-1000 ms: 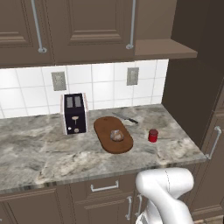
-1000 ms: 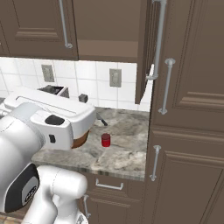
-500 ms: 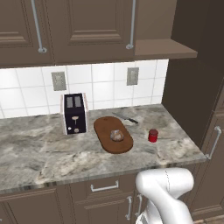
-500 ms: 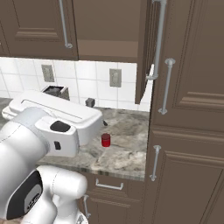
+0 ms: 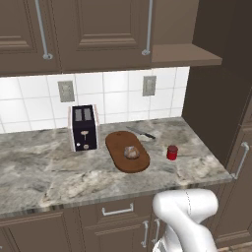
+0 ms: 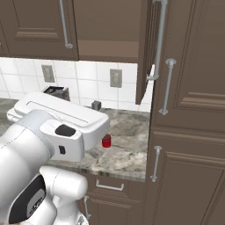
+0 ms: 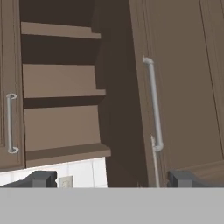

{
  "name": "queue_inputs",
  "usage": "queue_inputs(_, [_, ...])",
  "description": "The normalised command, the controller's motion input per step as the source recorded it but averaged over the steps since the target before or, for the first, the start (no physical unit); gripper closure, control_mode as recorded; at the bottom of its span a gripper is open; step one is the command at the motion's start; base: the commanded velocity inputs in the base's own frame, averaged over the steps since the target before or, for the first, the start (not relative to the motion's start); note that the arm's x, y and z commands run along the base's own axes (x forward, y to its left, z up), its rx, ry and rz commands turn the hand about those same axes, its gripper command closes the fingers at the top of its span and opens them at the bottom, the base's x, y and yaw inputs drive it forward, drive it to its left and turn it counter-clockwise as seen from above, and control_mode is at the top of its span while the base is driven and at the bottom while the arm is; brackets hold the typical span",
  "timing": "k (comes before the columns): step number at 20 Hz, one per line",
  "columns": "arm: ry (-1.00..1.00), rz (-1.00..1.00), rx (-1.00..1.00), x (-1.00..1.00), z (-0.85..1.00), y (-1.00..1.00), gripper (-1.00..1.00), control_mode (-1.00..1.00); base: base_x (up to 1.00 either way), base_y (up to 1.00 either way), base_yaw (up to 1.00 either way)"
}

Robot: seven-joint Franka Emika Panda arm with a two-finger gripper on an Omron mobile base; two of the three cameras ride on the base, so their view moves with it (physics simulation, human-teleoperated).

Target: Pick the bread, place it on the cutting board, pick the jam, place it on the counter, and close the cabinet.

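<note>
The bread (image 5: 131,152) lies on the oval cutting board (image 5: 127,151) in the middle of the counter (image 5: 44,172). To the right of the board, the red jam (image 5: 172,152) stands on the stone, also seen past my arm as the jam (image 6: 106,141). The cabinet (image 7: 61,87) stands open with bare shelves. Its door (image 7: 175,87) is swung out, with its silver bar handle (image 7: 154,105) facing the hand. My gripper (image 7: 113,181) is open, nothing between its fingertips (image 7: 43,178), and it is aimed at the cabinet's open side from a distance.
A dark toaster (image 5: 82,127) stands left of the board and a knife (image 5: 140,133) lies behind it. A tall cabinet column (image 5: 236,98) closes off the counter's right end. My white arm (image 6: 61,118) covers the counter's left part in the right base view.
My arm's upper link has swung further right and forward in the right base view. The bread, jam and board have not moved.
</note>
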Motion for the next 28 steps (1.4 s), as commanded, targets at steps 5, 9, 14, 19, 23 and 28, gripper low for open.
queue_inputs(5, [0.0, -0.01, 0.0, -0.03, 0.0, -0.16, -1.0, -1.0, 0.0, 0.0, 0.0])
queue_inputs(9, [0.0, 0.0, 0.0, 0.0, 0.0, -0.15, -1.0, -1.0, 0.0, 0.0, 0.0])
queue_inputs(14, [0.0, 0.0, 0.0, 0.0, 0.0, -0.15, -1.0, -1.0, 0.0, 0.0, 0.0])
queue_inputs(19, [0.0, 0.0, 0.0, 0.0, 0.0, -0.15, -1.0, -1.0, 0.0, 0.0, 0.0])
queue_inputs(23, [0.0, 0.0, 0.0, 0.0, 0.0, -0.11, -1.0, -1.0, 0.0, 0.0, 0.0])
queue_inputs(28, [0.0, 0.0, 0.0, 0.0, 0.0, -0.1, -1.0, -1.0, 0.0, 0.0, 0.0])
